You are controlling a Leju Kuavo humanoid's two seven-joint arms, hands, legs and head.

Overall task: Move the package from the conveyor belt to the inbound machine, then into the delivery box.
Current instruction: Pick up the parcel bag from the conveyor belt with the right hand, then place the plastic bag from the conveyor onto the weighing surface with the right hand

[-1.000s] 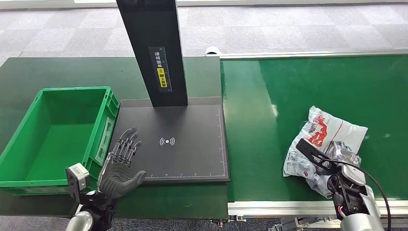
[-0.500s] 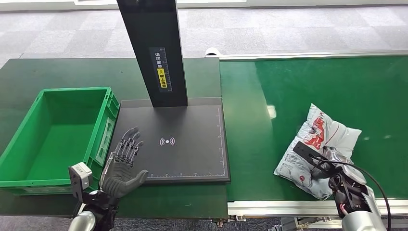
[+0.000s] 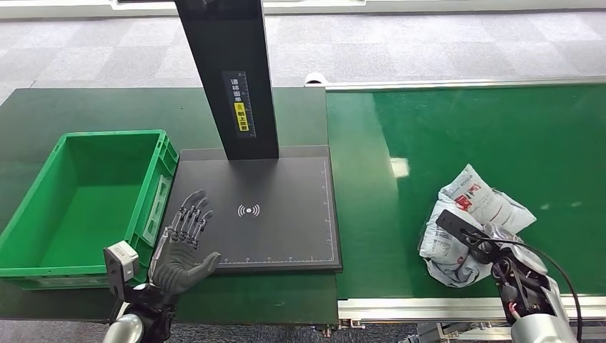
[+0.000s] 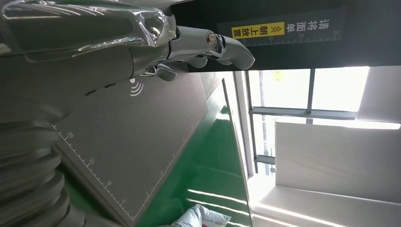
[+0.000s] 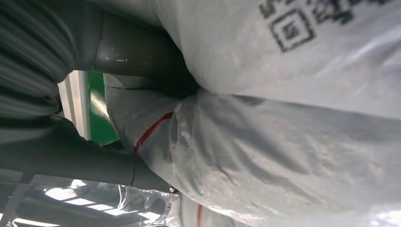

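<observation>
The package (image 3: 477,206), a crumpled white plastic bag with red print, lies on the green conveyor belt (image 3: 464,128) near its front edge. My right hand (image 3: 498,256) grips the bag's near end; in the right wrist view the grey fingers (image 5: 135,52) wrap round the white bag (image 5: 283,118). My left hand (image 3: 183,246) hovers open, fingers spread, over the front left corner of the inbound machine's black plate (image 3: 286,229). In the left wrist view the left hand (image 4: 94,52) stands above the plate (image 4: 132,137), with the package (image 4: 203,218) far off.
The machine's black post (image 3: 229,78) rises from the back of the plate. The green delivery box (image 3: 154,193) stands empty just left of the plate. A metal rail (image 3: 414,307) edges the belt's front.
The package has bunched up tighter in my right hand's grip and shifted slightly left on the belt. The left hand has stayed put.
</observation>
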